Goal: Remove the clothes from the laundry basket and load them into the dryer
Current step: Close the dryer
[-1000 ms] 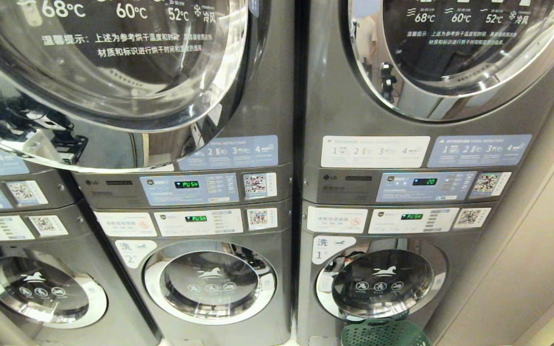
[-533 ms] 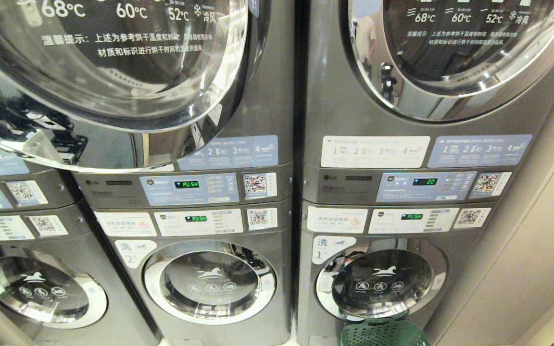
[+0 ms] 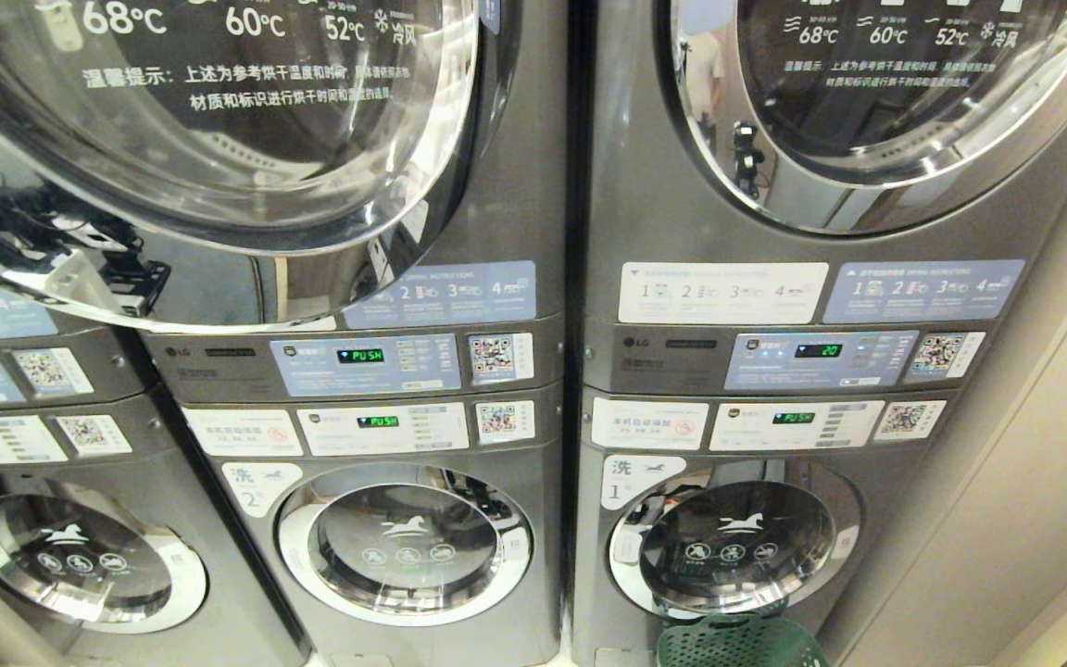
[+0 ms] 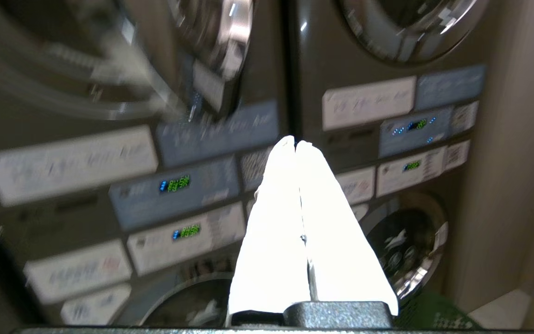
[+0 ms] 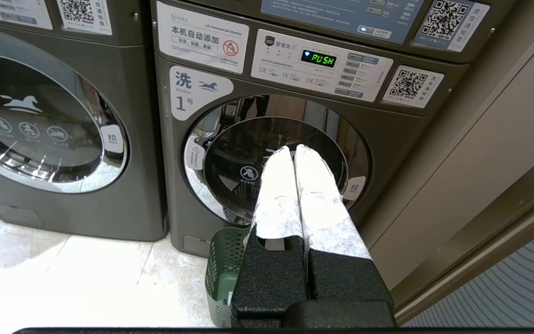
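The dryer [image 3: 367, 357] is the upper grey machine of the middle stack. Its big chrome-rimmed glass door [image 3: 219, 139] stands swung outward at the upper left. The green laundry basket [image 3: 742, 644] sits on the floor against the right stack. My right gripper [image 5: 293, 149] hangs shut and empty above the laundry basket [image 5: 223, 264], facing the round door of washer 1. My left gripper [image 4: 295, 144] is shut and empty, pointing at the seam between the two stacks at control-panel height. The clothes are out of view; the part of the basket that shows holds none. Neither arm shows in the head view.
Washer 2 [image 3: 404, 542] sits under the dryer, washer 1 [image 3: 737, 547] under the closed dryer [image 3: 867, 93] of the right stack. A third stack [image 3: 70, 556] stands at the left. A beige wall [image 3: 1006, 509] closes the right side. Pale floor tiles [image 5: 63, 278] lie before the machines.
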### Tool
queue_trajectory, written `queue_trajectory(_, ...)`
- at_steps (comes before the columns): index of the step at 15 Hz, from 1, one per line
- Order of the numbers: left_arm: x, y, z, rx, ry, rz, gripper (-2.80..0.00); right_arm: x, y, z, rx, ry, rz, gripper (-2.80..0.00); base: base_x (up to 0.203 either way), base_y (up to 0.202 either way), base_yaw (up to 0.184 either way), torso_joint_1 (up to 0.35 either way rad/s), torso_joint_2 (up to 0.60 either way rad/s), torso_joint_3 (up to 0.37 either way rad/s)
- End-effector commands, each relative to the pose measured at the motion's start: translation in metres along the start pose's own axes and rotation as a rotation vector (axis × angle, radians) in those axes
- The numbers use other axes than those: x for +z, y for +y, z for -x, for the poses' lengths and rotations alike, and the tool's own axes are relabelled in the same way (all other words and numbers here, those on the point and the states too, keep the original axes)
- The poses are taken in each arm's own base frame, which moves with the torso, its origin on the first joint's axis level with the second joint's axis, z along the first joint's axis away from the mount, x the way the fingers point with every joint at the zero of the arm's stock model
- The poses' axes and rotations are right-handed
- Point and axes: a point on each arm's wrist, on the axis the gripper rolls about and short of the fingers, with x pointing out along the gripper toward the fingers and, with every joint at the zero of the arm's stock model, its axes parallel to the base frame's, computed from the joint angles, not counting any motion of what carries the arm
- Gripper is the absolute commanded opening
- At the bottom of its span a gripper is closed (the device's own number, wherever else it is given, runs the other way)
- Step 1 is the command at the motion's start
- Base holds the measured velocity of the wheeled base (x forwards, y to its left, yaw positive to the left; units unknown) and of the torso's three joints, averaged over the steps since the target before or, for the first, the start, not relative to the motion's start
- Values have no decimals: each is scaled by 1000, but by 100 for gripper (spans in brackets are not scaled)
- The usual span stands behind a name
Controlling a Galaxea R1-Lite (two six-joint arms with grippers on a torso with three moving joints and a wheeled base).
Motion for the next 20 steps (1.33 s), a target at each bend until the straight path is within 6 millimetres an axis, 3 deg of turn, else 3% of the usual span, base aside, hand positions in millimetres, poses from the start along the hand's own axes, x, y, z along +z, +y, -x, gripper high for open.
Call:
queue_trajectory(1,30,27,-69,-49,83,48,-280,0,0,0,1,1,1,-280,0,0,0,0,0,0)
queue_trajectory(4,62,55,-144,-88,17,39,-280,0,0,0,2,2,-1,-280,0,0,0,0,0,0)
queue_trajectory(6,83,70,-181,-52,-55,12,-280,0,0,0,3,2,-7,-280,0,0,0,0,0,0)
queue_trajectory(8,103,81,-201,50,-123,-7,-280,0,0,0,3,2,-12,-280,0,0,0,0,0,0)
queue_trajectory(10,109,90,-210,153,-138,-19,-280,0,0,0,1,2,-32,-280,0,0,0,0,0,0)
queue_trajectory(12,106,105,-207,251,-117,-68,-280,0,0,0,1,2,-33,-280,0,0,0,0,0,0)
queue_trajectory(15,92,146,-209,439,-46,-118,-280,-1,0,0,2,4,-36,-280,0,0,0,0,0,0)
queue_trajectory(20,23,228,-259,525,41,-61,-280,-1,0,0,1,2,-42,-280,0,0,0,0,0,0)
